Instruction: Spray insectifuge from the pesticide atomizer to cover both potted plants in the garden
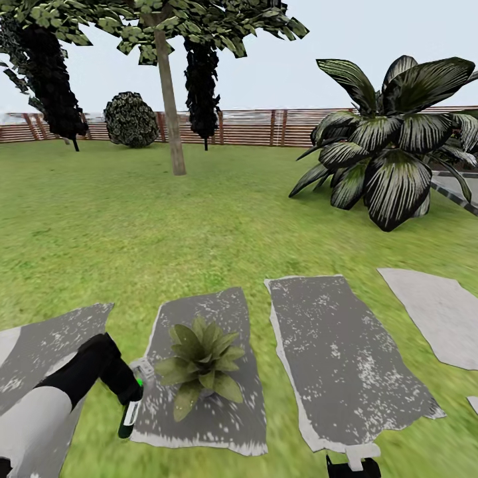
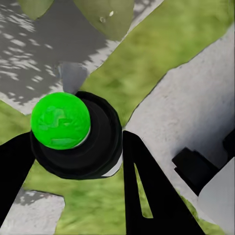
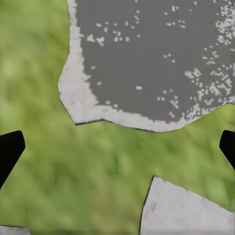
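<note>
My left gripper is shut on the pesticide atomizer, a tiny dark bottle with green markings, held just left of a potted plant. That plant is a low rosette of pointed olive-green leaves standing on a grey slab. In the left wrist view the atomizer shows a bright green round top on a black body between my dark fingers, and a leaf lies just beyond. My right gripper stands open over grass and slab edges, and it peeks in at the head view's bottom edge.
Grey stepping slabs lie in a row across the lawn. A huge dark plant with white-striped leaves stands at the right. A tree trunk, a round bush and a brown slat fence stand further back.
</note>
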Robot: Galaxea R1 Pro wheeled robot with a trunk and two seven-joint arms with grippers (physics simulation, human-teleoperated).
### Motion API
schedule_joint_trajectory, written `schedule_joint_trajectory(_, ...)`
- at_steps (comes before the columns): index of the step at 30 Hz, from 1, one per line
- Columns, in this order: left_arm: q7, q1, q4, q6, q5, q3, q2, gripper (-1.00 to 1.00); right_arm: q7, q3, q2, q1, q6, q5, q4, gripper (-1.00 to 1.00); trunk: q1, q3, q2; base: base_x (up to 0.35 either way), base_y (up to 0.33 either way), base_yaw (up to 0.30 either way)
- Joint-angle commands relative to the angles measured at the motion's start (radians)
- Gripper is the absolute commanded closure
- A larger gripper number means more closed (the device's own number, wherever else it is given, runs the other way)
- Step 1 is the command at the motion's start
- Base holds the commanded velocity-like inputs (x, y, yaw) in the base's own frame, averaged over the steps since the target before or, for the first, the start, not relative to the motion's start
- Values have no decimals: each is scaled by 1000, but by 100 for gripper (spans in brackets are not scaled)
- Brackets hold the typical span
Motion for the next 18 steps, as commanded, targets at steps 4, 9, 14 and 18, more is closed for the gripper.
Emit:
schedule_joint_trajectory(4, -15, 3, -28, 9, -35, -3, 5, 100, -2, -7, 0, -1, -3, 10, 1, -100, 0, -1, 0, 0, 0, 0)
schedule_joint_trajectory(9, -17, 12, -21, 4, -61, -3, 24, 100, -2, -7, 0, -1, -3, 10, 1, -100, 0, -1, 0, 0, 0, 0)
schedule_joint_trajectory(14, -17, 32, -19, 2, -72, -5, 24, 100, -1, -7, 0, -1, -3, 10, 1, -100, 0, -1, 0, 0, 0, 0)
schedule_joint_trajectory(18, -11, 42, -20, 2, -73, -3, 22, 100, -2, -7, 0, -1, -3, 10, 1, -100, 0, -1, 0, 0, 0, 0)
